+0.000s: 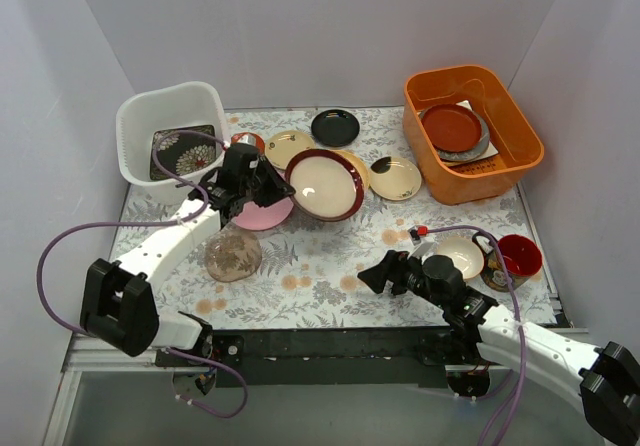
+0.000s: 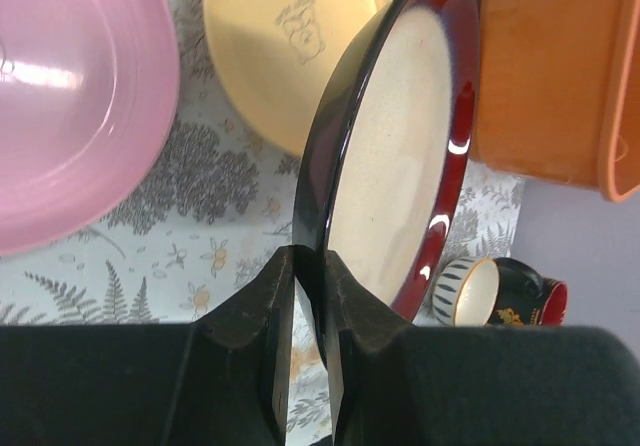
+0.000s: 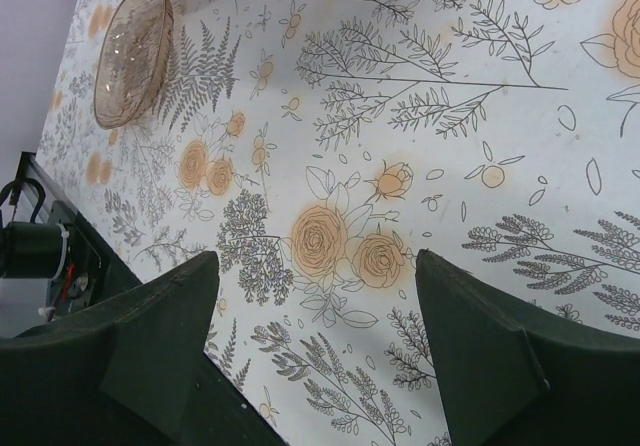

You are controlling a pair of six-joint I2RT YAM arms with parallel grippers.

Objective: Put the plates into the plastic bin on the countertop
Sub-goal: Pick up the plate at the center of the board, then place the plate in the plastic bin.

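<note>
My left gripper (image 1: 262, 188) (image 2: 310, 266) is shut on the rim of the red-rimmed cream plate (image 1: 325, 184) (image 2: 400, 136), holding it tilted on edge above the countertop (image 1: 320, 256). Below it lie the pink plate (image 1: 265, 213) (image 2: 70, 96) and a yellow plate (image 1: 287, 147) (image 2: 280, 46). The white plastic bin (image 1: 135, 116) stands at the back left with the dark square floral plate (image 1: 182, 151) inside. A black plate (image 1: 335, 126), a beige plate (image 1: 396, 178) and the brownish floral plate (image 1: 233, 254) (image 3: 130, 51) lie on the countertop. My right gripper (image 1: 375, 274) (image 3: 315, 311) is open and empty over bare countertop.
An orange tub (image 1: 520, 126) (image 2: 540, 66) at the back right holds an orange-red plate (image 1: 452, 126). A red mug (image 1: 518, 256) and a white bowl (image 1: 458, 256) stand at the right, beside my right arm. White walls close in the back and sides.
</note>
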